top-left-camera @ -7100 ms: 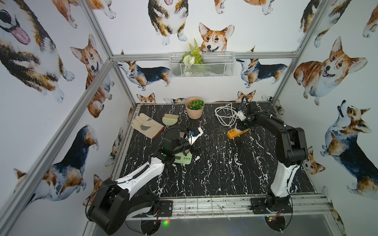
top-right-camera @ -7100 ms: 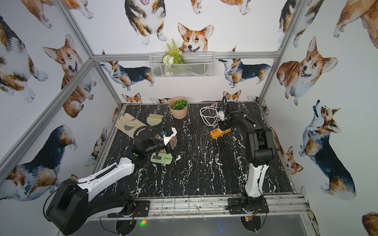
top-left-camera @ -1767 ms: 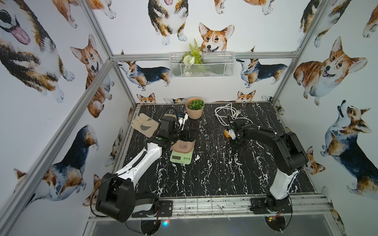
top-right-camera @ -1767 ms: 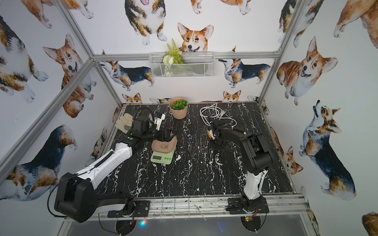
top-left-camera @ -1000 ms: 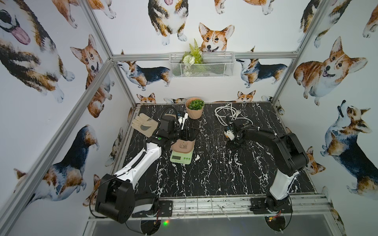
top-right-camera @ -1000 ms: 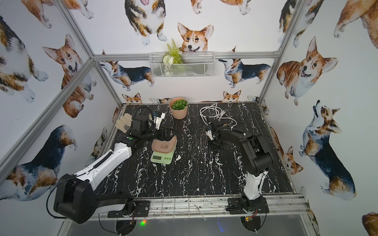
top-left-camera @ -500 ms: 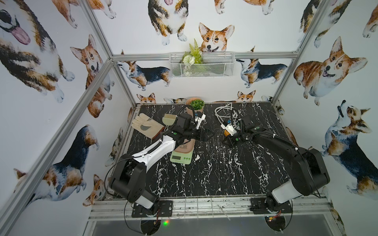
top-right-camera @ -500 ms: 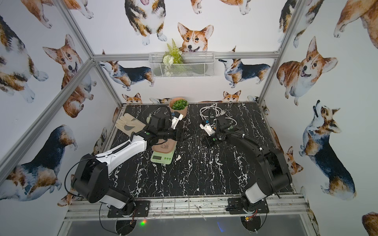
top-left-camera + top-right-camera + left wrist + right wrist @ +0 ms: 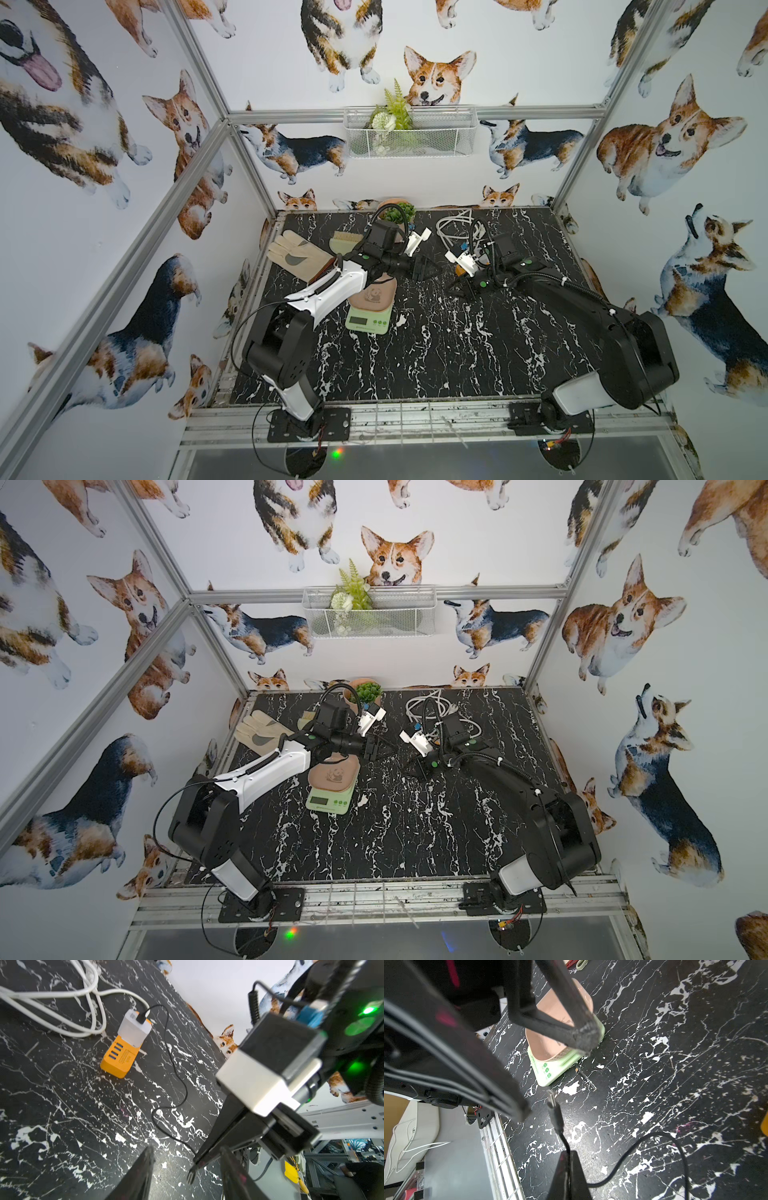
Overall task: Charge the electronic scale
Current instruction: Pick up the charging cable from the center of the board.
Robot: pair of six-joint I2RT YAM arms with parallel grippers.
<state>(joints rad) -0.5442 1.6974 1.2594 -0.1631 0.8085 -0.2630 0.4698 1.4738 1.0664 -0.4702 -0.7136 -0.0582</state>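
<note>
Right wrist view: right jaws pinch the cable [image 9: 654, 1134] behind its plug [image 9: 553, 1105], left jaws half-parted (empty) near the scale [image 9: 548, 1072] on the table [image 9: 654, 1064]; best brace the scale, then push the plug in square.

Work surface: black tabletop [image 9: 457, 353] with white marble veining, level. Items resting directly on it: pale green electronic scale [image 9: 370, 322], left of centre, display facing the near edge. Tan work glove [image 9: 297, 255] lies flat at the far left. Green brush [image 9: 345, 241] lies near the glove. Potted succulent [image 9: 401, 212] stands upright at the back edge. Coiled white cord [image 9: 451, 226] lies at the back, right of the pot. Orange power strip [image 9: 120, 1057] carries a white adapter [image 9: 134, 1026]. A thin black cable [image 9: 178, 1084] is plugged into the adapter and trails over the surface in loose curves.
</note>
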